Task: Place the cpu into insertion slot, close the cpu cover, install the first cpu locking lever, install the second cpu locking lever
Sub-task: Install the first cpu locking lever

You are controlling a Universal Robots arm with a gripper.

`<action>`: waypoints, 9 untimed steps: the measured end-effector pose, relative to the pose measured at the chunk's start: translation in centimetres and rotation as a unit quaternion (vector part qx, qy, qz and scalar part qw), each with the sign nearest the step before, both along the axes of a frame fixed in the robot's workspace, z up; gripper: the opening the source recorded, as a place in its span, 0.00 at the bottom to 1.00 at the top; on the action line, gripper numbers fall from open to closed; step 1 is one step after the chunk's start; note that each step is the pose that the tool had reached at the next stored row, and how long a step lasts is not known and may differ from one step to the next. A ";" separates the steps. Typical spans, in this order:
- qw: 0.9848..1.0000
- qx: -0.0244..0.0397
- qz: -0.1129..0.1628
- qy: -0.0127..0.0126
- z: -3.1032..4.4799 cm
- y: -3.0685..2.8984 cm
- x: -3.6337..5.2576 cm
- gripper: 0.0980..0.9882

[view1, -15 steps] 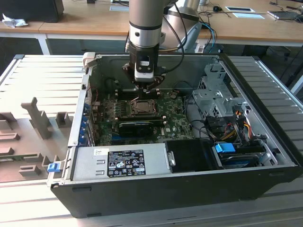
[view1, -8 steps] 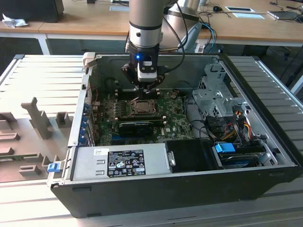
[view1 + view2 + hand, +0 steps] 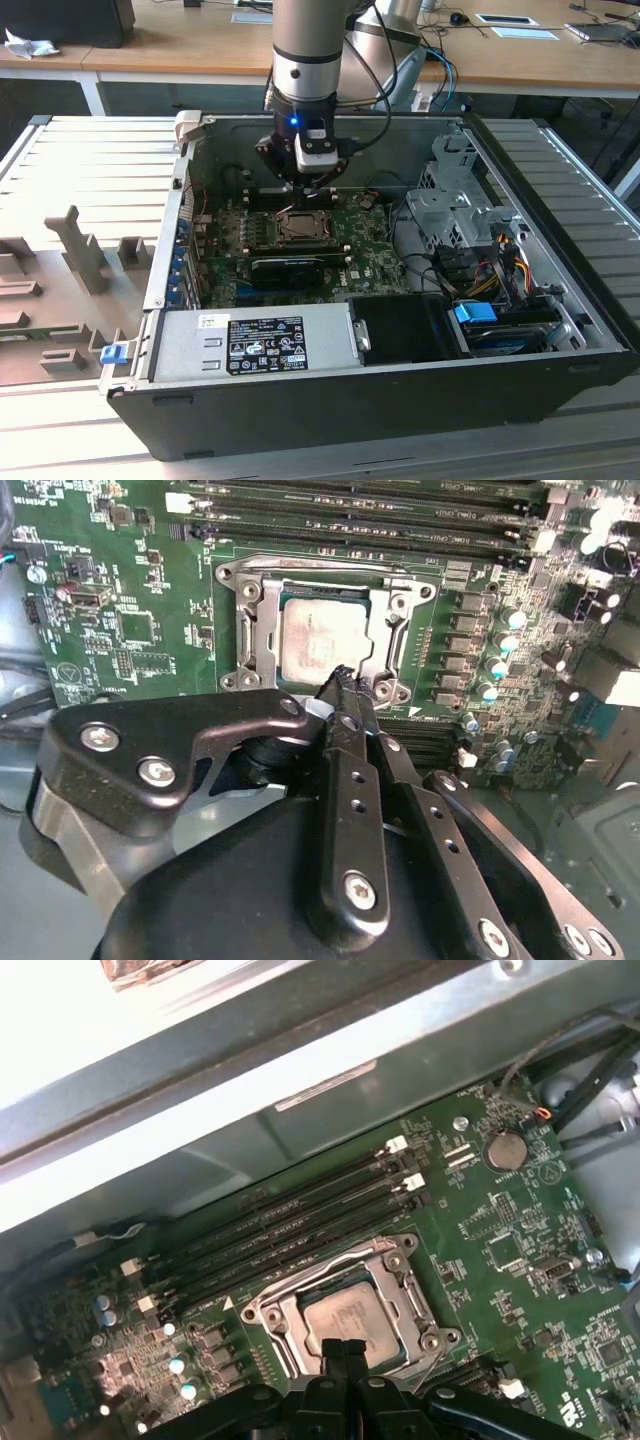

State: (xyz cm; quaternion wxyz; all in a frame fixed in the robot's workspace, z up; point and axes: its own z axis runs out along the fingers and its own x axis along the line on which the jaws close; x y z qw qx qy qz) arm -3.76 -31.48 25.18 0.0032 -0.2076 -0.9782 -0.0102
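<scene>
Lying flat in the insertion slot (image 3: 300, 568), the cpu (image 3: 320, 640) is framed by the silvery cpu cover (image 3: 387, 640) on the green motherboard (image 3: 130, 630). The gripper (image 3: 343, 675) is held at the slot's edge, beside the cpu. Its fingers (image 3: 350, 740) are clenched together, and nothing is seen between them.

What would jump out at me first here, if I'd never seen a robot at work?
A thick silver arm reaches down into an open computer case in the exterior view. In the second wrist view its black gripper, tips pressed together, points at the pale cpu lying inside the silvery-rimmed insertion slot on the green motherboard.
</scene>
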 end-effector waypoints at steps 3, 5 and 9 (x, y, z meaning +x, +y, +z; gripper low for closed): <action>1.000 0.000 0.017 0.000 0.00 0.00 0.00 0.01; 1.000 0.000 0.025 0.000 0.00 0.00 0.00 0.01; 0.999 0.000 0.040 0.000 0.00 0.00 0.00 0.01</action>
